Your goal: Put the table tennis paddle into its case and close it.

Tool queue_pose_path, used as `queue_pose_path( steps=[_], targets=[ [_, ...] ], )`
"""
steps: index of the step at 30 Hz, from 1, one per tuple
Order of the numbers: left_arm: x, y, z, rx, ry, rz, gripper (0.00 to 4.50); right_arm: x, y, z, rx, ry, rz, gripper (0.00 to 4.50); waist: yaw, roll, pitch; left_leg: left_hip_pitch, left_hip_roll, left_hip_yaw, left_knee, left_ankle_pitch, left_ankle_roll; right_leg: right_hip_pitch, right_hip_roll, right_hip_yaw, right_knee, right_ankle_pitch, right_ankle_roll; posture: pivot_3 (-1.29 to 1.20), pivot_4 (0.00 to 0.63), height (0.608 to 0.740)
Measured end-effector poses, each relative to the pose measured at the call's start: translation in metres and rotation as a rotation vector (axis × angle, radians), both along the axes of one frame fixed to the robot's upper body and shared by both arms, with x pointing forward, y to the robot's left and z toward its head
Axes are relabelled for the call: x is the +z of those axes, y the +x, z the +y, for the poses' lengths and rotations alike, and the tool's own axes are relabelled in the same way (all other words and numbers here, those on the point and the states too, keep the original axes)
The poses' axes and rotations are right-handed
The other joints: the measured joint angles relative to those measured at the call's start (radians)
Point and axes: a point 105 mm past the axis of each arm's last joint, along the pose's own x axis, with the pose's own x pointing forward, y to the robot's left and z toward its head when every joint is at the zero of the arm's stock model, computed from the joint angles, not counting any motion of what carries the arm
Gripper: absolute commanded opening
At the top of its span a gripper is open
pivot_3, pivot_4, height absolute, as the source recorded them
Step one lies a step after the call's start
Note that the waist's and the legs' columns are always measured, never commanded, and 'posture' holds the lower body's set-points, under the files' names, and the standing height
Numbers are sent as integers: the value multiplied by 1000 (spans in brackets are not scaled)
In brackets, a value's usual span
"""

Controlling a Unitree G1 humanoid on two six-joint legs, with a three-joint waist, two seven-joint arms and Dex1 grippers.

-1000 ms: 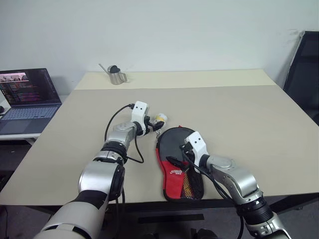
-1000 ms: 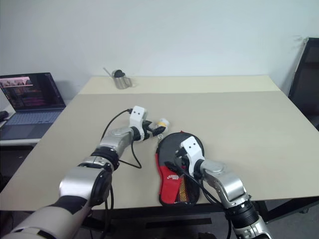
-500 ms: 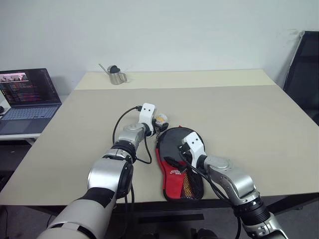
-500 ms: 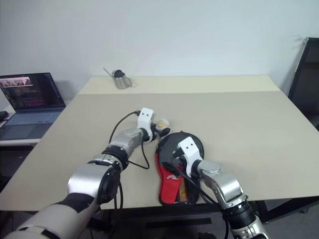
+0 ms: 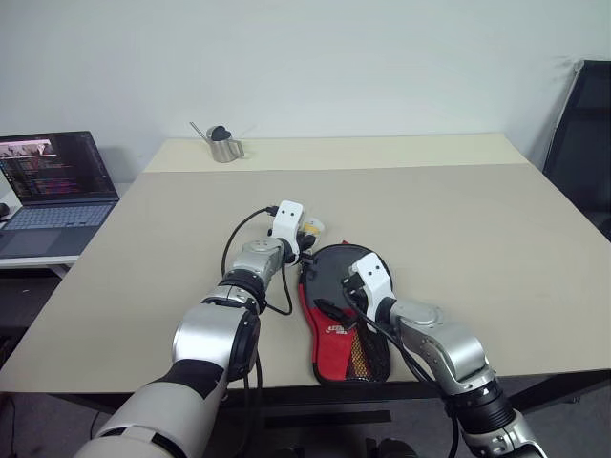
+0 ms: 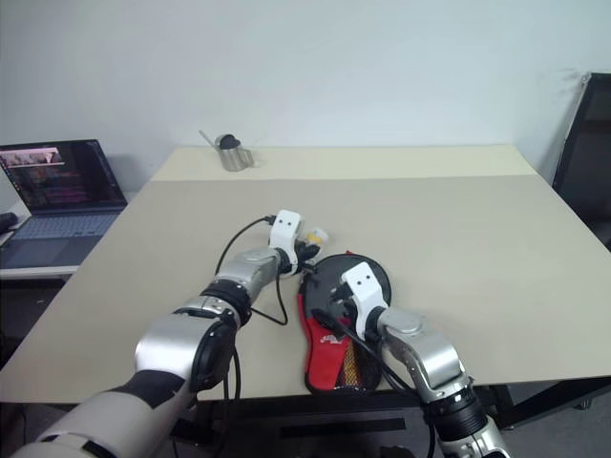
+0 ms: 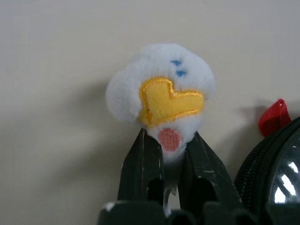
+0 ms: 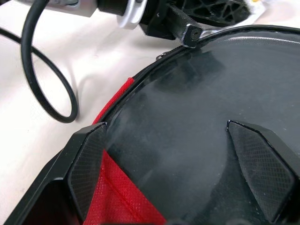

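The case (image 5: 334,336), black with a red panel, lies with its cover down near the table's front edge. The table tennis paddle is hidden inside it. My right gripper (image 8: 173,154) is open, with its fingertips (image 8: 86,164) spread just over the case's round black cover (image 8: 211,108). At the case's far end lies a small white plush charm (image 7: 161,89) with a yellow patch. My left gripper (image 7: 171,150) is shut on the charm's lower part, right beside the case's zip rim (image 7: 262,164) and a red tab (image 7: 273,117).
A metal pitcher (image 5: 222,145) stands at the table's far left. An open laptop (image 5: 52,186) sits on a side desk to the left, and a black chair (image 5: 584,143) stands at the right. A black cable (image 5: 241,246) loops beside my left wrist.
My left gripper slid right to the white charm and closed on it. The right gripper stayed open over the case's black cover.
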Motion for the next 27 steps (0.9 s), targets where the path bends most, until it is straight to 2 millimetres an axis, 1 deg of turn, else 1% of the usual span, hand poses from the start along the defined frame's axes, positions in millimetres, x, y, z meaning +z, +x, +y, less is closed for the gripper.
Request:
queue_pose_path(
  steps=[8, 12, 21, 24, 27],
  targets=[
    [1, 0, 7, -44, 104, -30, 108, -3, 0, -3, -15, -26, 7, 4500, -1, 0, 0, 1, 0, 0, 0, 0, 0, 0, 0, 0, 0, 0, 0, 0, 150, 740],
    [1, 0, 6, -76, 189, -59, 108, -6, 3, -4, -31, -54, 16, 4500, 0, -2, -2, 2, 0, 0, 0, 0, 1, 2, 0, 0, 1, 0, 0, 0, 150, 740],
    [2, -1, -12, -171, 345, -146, 108, -15, 1, -5, -56, -83, 34, 4500, 2, -10, -11, 4, 0, 0, 0, 0, 1, 4, 0, -1, 0, 0, 0, 0, 150, 740],
    [4, -1, -20, -202, 431, -188, 108, -18, -2, -7, -69, -83, 42, 4500, 3, -11, -16, 4, 0, 0, 0, 0, 1, 5, 0, -2, 0, 0, 0, 0, 150, 740],
    [7, 0, -22, -220, 502, -229, 108, -21, -6, -9, -83, -81, 46, 4500, 3, -11, -20, 5, 0, 0, 0, 0, 1, 6, 0, -2, 0, 0, 1, 0, 150, 740]
  ],
)
